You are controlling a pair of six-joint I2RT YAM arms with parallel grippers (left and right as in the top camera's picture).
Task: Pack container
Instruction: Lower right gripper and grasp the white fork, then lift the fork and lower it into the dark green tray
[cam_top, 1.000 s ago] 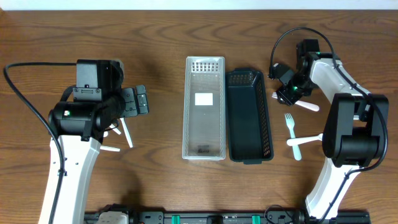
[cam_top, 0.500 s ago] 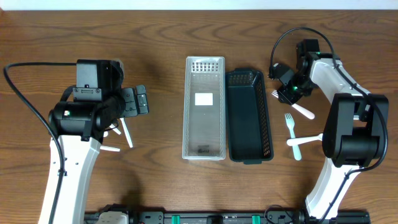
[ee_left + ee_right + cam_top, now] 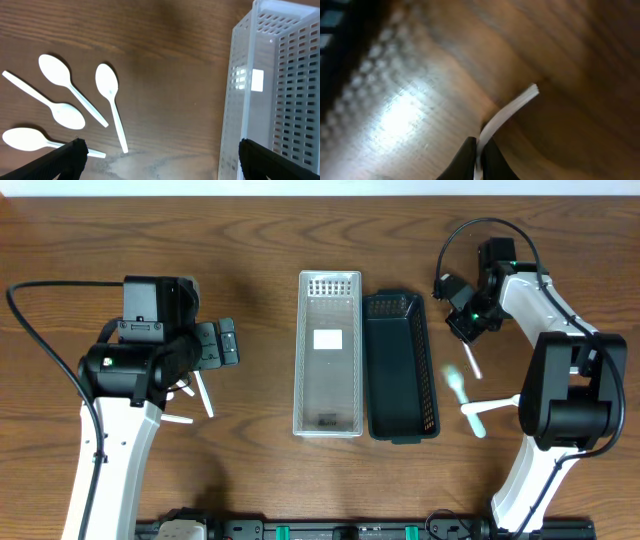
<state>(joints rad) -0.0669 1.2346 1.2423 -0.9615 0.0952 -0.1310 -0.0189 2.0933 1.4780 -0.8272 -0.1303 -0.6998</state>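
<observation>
4 spoons, 2 baskets, left end effector apart, right end effector clamped on 1 utensil

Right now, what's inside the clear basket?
No cutlery shows in the clear basket, only a white label and a dark mark at its floor. Overhead nothing covers the interior.

The desk is dark brown wood with a wavy grain, and in the right wrist view a pale patch of glare lies on it. A thin white strip runs along its far edge. At the near edge sits a black rail with green clips.
</observation>
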